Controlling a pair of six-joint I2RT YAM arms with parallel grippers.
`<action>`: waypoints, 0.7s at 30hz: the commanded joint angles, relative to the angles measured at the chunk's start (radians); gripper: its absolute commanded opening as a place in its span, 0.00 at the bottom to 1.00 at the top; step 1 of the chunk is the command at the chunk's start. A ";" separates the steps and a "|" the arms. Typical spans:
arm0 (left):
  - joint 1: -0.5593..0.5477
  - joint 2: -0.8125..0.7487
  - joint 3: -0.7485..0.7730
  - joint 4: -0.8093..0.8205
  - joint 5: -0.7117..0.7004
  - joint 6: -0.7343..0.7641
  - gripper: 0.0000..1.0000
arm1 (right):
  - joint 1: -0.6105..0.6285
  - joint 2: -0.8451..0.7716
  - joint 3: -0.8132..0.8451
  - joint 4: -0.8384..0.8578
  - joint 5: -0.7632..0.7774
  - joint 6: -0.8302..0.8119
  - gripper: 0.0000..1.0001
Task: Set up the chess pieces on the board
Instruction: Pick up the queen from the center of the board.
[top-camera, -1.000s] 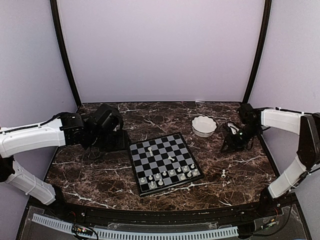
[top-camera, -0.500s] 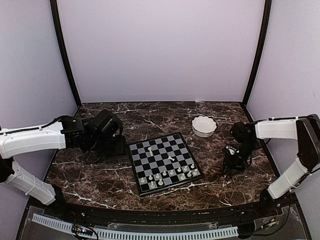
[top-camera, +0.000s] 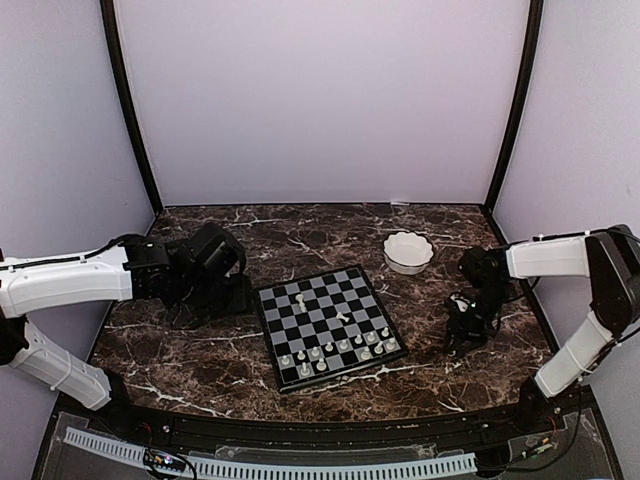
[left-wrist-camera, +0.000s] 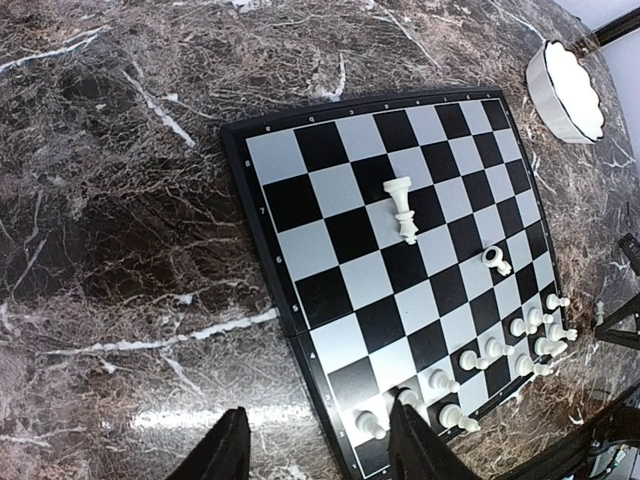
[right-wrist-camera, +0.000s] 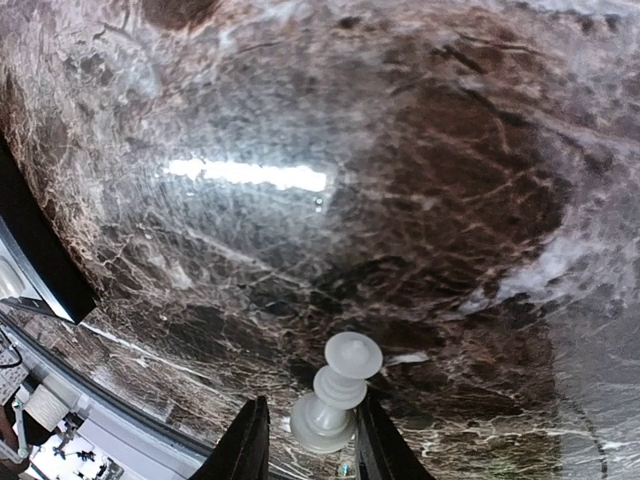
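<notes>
The jaws of your right gripper (right-wrist-camera: 311, 400) flanked the pawn (right-wrist-camera: 342, 368) (pinched or not, I could not tell), so uneven squeezing could topple it.

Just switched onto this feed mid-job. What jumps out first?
The board at the centre of the marble table draws the eye: cream chess pieces line its near edge, and two stray pieces sit mid-board. To its right, the right end effector is down at the table, its fingers either side of a lone piece off the board. A white bowl sits behind that.
</notes>
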 joint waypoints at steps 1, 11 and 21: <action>0.004 -0.025 -0.025 0.012 0.008 -0.013 0.50 | 0.004 0.042 -0.016 0.063 0.040 0.009 0.30; 0.004 -0.017 -0.015 0.017 0.010 0.007 0.50 | 0.005 0.110 -0.026 0.054 0.105 0.038 0.20; 0.004 -0.029 -0.009 0.008 0.008 0.008 0.49 | 0.037 0.156 -0.021 0.063 0.136 0.054 0.19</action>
